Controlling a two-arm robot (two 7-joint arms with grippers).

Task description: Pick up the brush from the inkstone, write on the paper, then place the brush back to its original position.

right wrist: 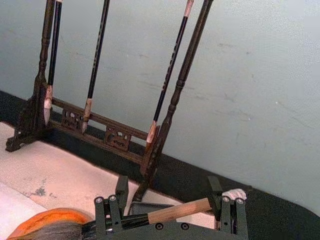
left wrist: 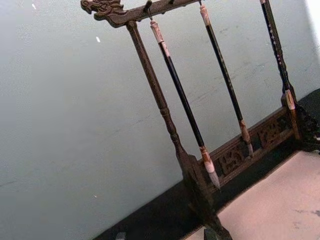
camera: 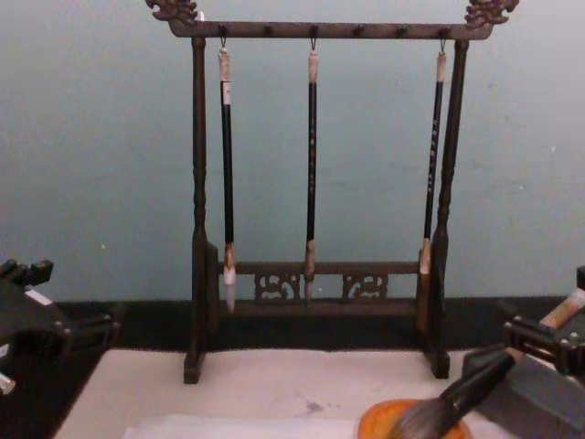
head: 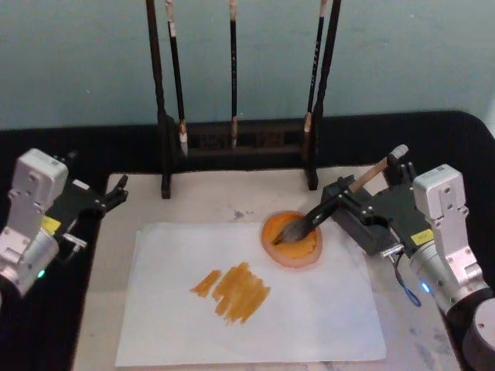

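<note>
White paper (head: 255, 309) lies nearest along the front of the cream mat (head: 124, 232), with orange-brown strokes (head: 232, 291) painted left of its middle.

At the far left, the left gripper (head: 116, 192) hangs parked over the black table (head: 46, 147) beside the mat's back left corner, its fingers spread with nothing between them.

Behind the mat stands the dark wooden brush rack (camera: 315, 30), three thin black-handled brushes (camera: 312, 174) hanging from its top bar.

Right of the strokes, the round orange inkstone (head: 292, 241) sits at the paper's back edge. The brush (head: 325, 212) slants across it: the grey-brown tuft rests in the dish while the tan handle rises back and to the right, ending in a whitish cap.

Rightmost, the right gripper (head: 346, 199) is open by the brush at the join of black ferrule and handle, just beyond the inkstone's right rim; the right wrist view shows its fingers (right wrist: 112, 212) spread along the shaft.
</note>
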